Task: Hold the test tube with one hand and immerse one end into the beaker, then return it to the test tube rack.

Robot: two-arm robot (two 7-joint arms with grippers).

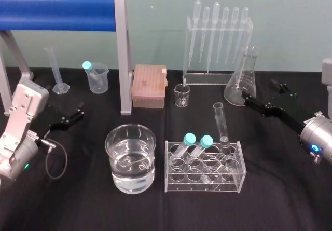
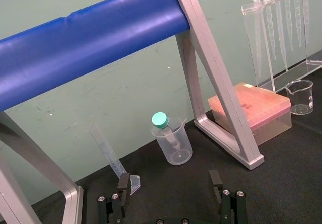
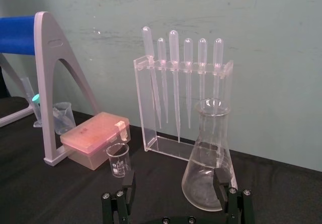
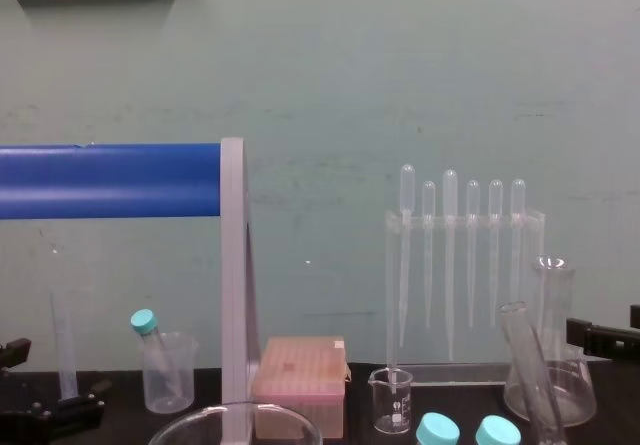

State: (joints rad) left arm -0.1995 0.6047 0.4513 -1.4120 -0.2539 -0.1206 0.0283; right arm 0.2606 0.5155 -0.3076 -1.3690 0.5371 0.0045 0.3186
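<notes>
The clear, uncapped test tube [image 1: 221,127] stands slightly tilted in the back right corner of the acrylic test tube rack [image 1: 234,168]; its top also shows in the chest view [image 4: 522,360]. The wide beaker [image 1: 130,158], about half full of clear liquid, stands just left of the rack. My right gripper [image 1: 265,95] hovers open behind and right of the rack, beside the conical flask; its fingers [image 3: 129,179] are spread with nothing between them. My left gripper [image 1: 75,114] rests open at the far left, its fingers [image 2: 123,183] wide apart and empty.
Two teal-capped tubes [image 1: 190,139] lean in the rack. At the back stand a conical flask [image 1: 243,80], a pipette stand [image 1: 218,39], a small beaker [image 1: 182,95], a pink box [image 1: 149,85], a grey frame with a blue roll [image 1: 123,54] and a plastic beaker [image 1: 97,78].
</notes>
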